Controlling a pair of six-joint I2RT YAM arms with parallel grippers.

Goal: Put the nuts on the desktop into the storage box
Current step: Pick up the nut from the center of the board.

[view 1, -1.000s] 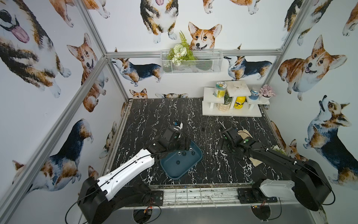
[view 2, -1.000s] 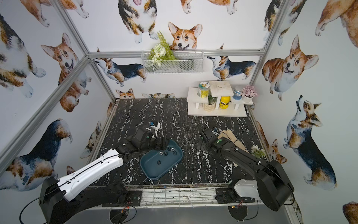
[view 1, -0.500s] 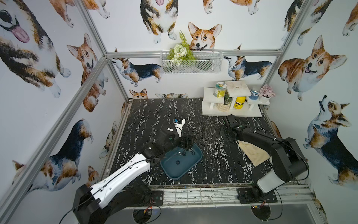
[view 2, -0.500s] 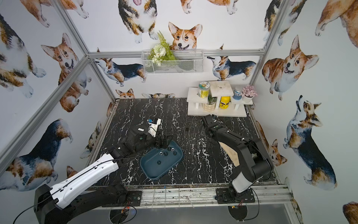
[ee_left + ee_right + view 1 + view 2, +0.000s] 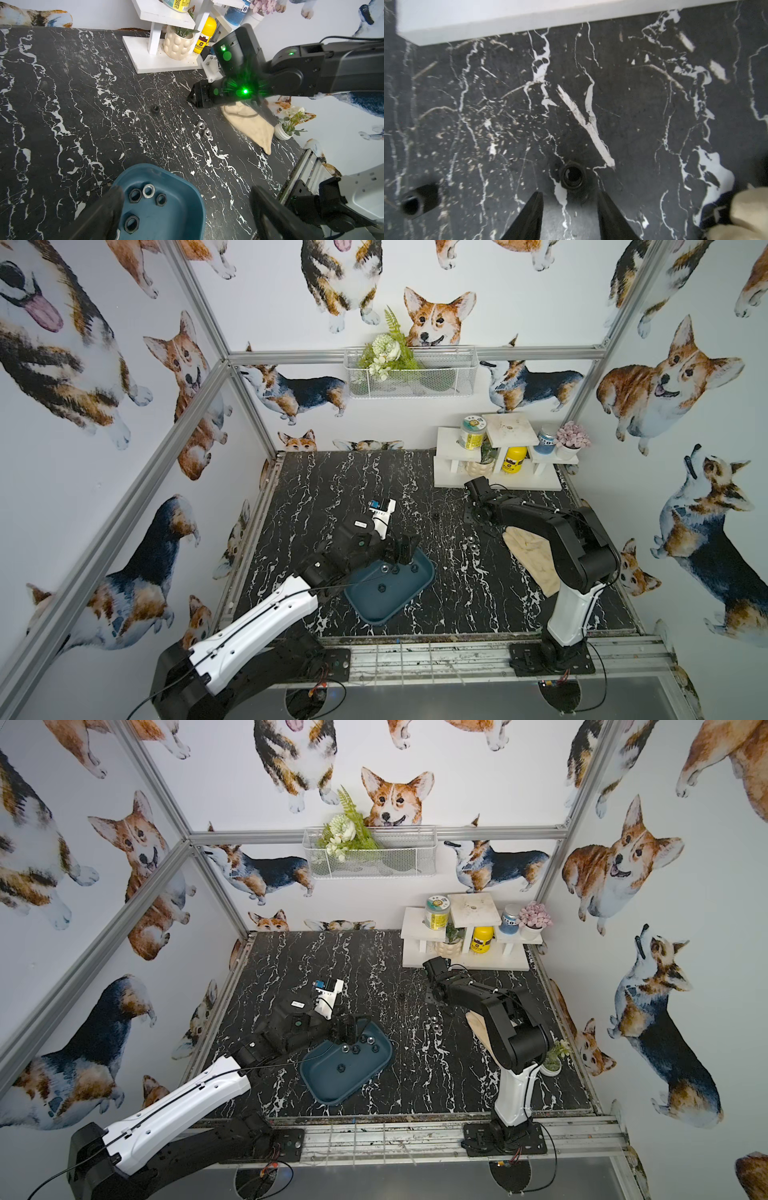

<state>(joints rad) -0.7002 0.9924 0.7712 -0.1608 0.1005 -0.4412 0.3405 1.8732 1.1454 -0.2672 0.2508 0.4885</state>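
the storage box (image 5: 388, 587) is seen on the desk (image 5: 328, 485) near the middle of its front edge, and in both top views small nuts lie inside it (image 5: 356, 1048). the left end effector (image 5: 402, 549) hangs over the box's far rim with its fingers spread wide, nothing between them. only the left wrist view resolves the contents: three black nuts (image 5: 135, 195) and one silver nut (image 5: 148, 190) on the teal floor, with another partly hidden behind a finger (image 5: 108, 207).

farther back, toward the right edge, two silver nuts (image 5: 472, 543) are seen side by side on the desk, clearer in the left wrist view (image 5: 204, 129), beside a beige cloth (image 5: 534, 558). a lone black nut (image 5: 155, 108) lies nearer the desk's middle.

near the far right corner, in front of the white shelf (image 5: 494, 481), the right end effector (image 5: 570, 209) points down at the desk. its tips are hidden in the top views; the right wrist view alone shows the fingers narrowly apart, holding nothing, with a black nut (image 5: 572, 176) just beyond the tips, and a second black nut lying on its side (image 5: 418, 200) is visible off to one side.
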